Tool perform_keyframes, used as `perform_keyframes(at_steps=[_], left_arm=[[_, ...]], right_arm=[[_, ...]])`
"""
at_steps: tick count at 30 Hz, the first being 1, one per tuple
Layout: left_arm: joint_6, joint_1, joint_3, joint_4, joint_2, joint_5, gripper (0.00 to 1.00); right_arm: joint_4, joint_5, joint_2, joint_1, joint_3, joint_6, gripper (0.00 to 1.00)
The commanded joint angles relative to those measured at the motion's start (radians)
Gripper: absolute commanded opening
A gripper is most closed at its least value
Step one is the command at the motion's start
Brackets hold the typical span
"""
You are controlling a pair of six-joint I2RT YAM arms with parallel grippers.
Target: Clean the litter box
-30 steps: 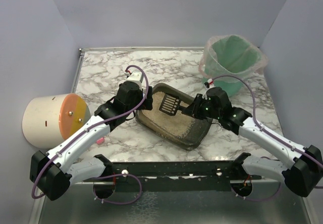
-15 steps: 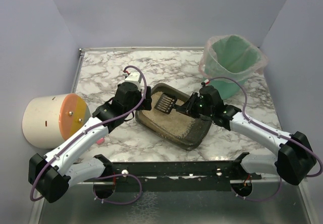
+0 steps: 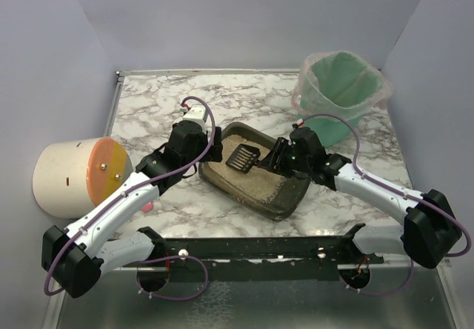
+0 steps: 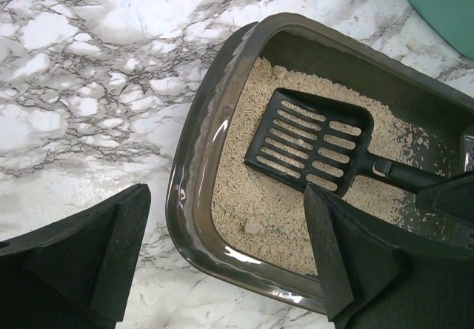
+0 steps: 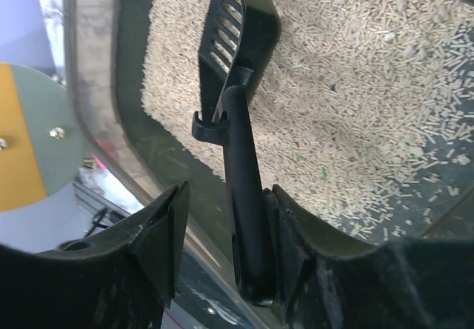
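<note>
The litter box [image 4: 194,158] — a shallow, glossy dark plastic tray with rounded corners — sits mid-frame in the overhead view on the veined marble tabletop [image 3: 170,99], filled with pale, rice-like granules. A black slotted scoop [image 4: 311,147] lies on the litter. The right end effector [image 5: 228,192] is parted around its slim handle, which touches only one finger [image 5: 285,233] — a gap shows opposite. The left end effector [image 4: 226,218] hangs spread wide over the tray's rim. A green bucket [image 3: 326,125] lined with clear film stands upper right.

obstacle: scoop [image 4: 311,140] lies across litter box [image 4: 189,173] | free: litter [image 4: 244,195] beside it
</note>
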Motion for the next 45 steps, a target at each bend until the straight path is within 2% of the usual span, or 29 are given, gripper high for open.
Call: perform_keyframes(at_steps=[1, 11, 19, 20, 23, 31, 35, 41, 45], left_arm=[[-0.009, -0.005, -0.008, 0.000, 0.007, -0.022, 0.92], [-0.011, -0.005, -0.004, 0.002, 0.026, -0.024, 0.92], [-0.011, -0.005, 0.002, 0.004, 0.043, -0.026, 0.92], [-0.012, -0.005, 0.002, 0.004, 0.045, -0.027, 0.92], [-0.016, -0.004, 0.008, 0.006, 0.050, -0.025, 0.92], [-0.011, -0.005, 0.055, -0.013, 0.048, -0.014, 0.94], [0.013, -0.004, 0.113, -0.034, 0.053, 0.004, 0.99], [0.088, -0.005, 0.224, -0.064, 0.077, -0.028, 0.99], [0.121, -0.005, 0.311, -0.077, 0.091, -0.029, 0.99]], right_arm=[[-0.097, 0.046, -0.010, -0.004, 0.030, -0.090, 0.53], [-0.367, 0.278, -0.171, -0.003, 0.099, -0.261, 0.63], [-0.493, 0.446, -0.290, -0.003, 0.182, -0.376, 0.74], [-0.490, 0.462, -0.305, -0.004, 0.190, -0.390, 0.77], [-0.468, 0.489, -0.339, -0.003, 0.215, -0.435, 0.99], [-0.490, 0.579, -0.298, -0.005, 0.343, -0.526, 1.00], [-0.457, 0.597, -0.288, -0.003, 0.391, -0.550, 1.00], [-0.377, 0.652, -0.340, -0.004, 0.421, -0.568, 1.00], [-0.388, 0.662, -0.339, -0.004, 0.484, -0.545, 1.00]])
